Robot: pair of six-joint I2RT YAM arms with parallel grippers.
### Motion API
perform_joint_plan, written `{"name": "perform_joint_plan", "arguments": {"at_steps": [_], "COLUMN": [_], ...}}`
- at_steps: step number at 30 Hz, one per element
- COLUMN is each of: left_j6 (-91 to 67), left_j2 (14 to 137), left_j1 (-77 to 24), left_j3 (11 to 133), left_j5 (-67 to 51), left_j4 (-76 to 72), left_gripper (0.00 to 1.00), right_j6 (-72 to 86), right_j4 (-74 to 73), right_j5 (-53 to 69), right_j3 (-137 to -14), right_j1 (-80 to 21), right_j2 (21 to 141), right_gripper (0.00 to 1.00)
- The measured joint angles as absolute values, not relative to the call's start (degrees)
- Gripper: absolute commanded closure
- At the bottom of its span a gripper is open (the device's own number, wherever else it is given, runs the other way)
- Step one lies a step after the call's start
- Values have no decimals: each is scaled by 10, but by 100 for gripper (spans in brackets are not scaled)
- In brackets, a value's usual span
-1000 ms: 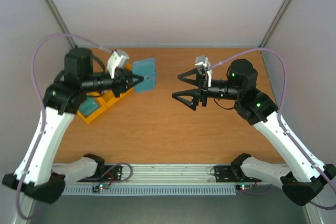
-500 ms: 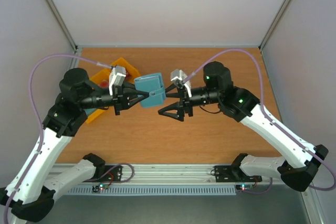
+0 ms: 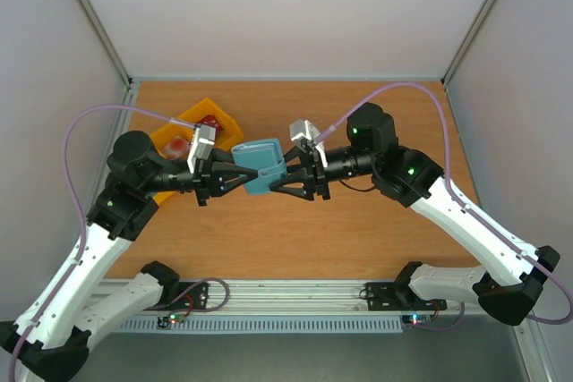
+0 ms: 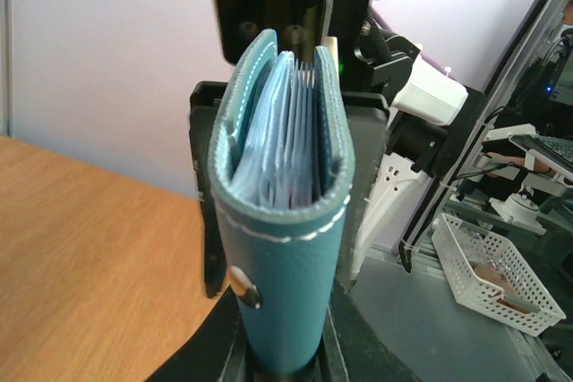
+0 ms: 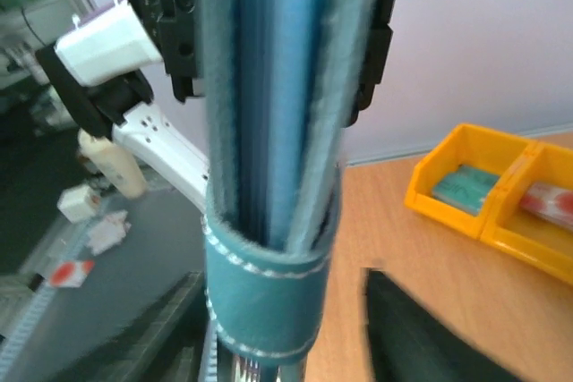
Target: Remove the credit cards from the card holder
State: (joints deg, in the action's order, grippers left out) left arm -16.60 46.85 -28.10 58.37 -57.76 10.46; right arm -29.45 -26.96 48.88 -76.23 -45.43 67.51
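Hanging above the table (image 3: 358, 239), the wallet (image 3: 260, 167) is clamped by one end in the left gripper (image 3: 243, 176). Right gripper (image 3: 288, 178) faces it, jaws apart and straddling the far edge; whether they touch, I can't tell. Danger now: if those jaws pinch both covers rather than a card, the cards (image 4: 291, 127) get squeezed in, or the wallet is tugged loose. It's teal-blue, white-stitched, snap-tabbed, stuffed with pale edges. Beyond sits the yellow tray (image 3: 219, 114).

Wooden table (image 3: 358, 230) — yellow tray (image 3: 163, 137) atop
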Motion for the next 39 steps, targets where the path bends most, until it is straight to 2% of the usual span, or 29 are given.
{"name": "perform_joint_plan", "arguments": {"at_steps": [1,3,5,6,8,9,10,17,20,22,24,25,26,28,30,34,36,39], "left_j6": [-167,-171,-174,-175,-173,-173,-170,-169,-176,-184,-188,-193,-191,-194,-195,-195,-196,-204], "left_j2": [467,465,464,463,463,462,461,438,442,447,453,454,454,452,448,428,422,423], "left_j1": [-281,-281,-280,-280,-281,-281,-282,-283,-283,-284,-288,-289,-290,-289,-290,-293,-293,-293], "left_j3": [582,579,577,576,576,576,576,549,542,542,541,540,537,531,528,512,502,492], "left_j5": [-579,-578,-576,-576,-575,-575,-574,-579,-587,-592,-594,-595,-597,-584,-554,-436,-373,-309], "left_j4": [99,86,81,80,81,84,86,71,42,27,17,12,8,10,21,80,106,123], "left_gripper": [100,100,100,93,60,53,50,49,52,61,95,99,100,100,100,100,100,100], "right_j6": [-292,-291,-288,-287,-290,-294,-301,-368,-385,-394,-399,-400,-400,-401,-390,-348,-320,-310], "right_j4": [-267,-263,-261,-262,-264,-266,-271,-375,-396,-402,-408,-409,-410,-410,-404,-359,-330,-285], "right_j5": [492,498,502,504,504,504,506,542,568,578,584,585,584,573,529,326,194,58], "right_j3": [-764,-768,-769,-768,-767,-767,-767,-796,-819,-824,-824,-824,-824,-824,-820,-780,-754,-729], "right_j1": [-454,-455,-454,-454,-454,-453,-452,-435,-435,-435,-434,-434,-434,-431,-431,-434,-445,-496], "right_j2": [676,680,680,679,676,675,674,672,691,700,708,711,715,717,710,665,638,625], "right_gripper": [88,98,99,99,99,99,99,99,99,99,99,95,87,63,55,61,57,52]}}
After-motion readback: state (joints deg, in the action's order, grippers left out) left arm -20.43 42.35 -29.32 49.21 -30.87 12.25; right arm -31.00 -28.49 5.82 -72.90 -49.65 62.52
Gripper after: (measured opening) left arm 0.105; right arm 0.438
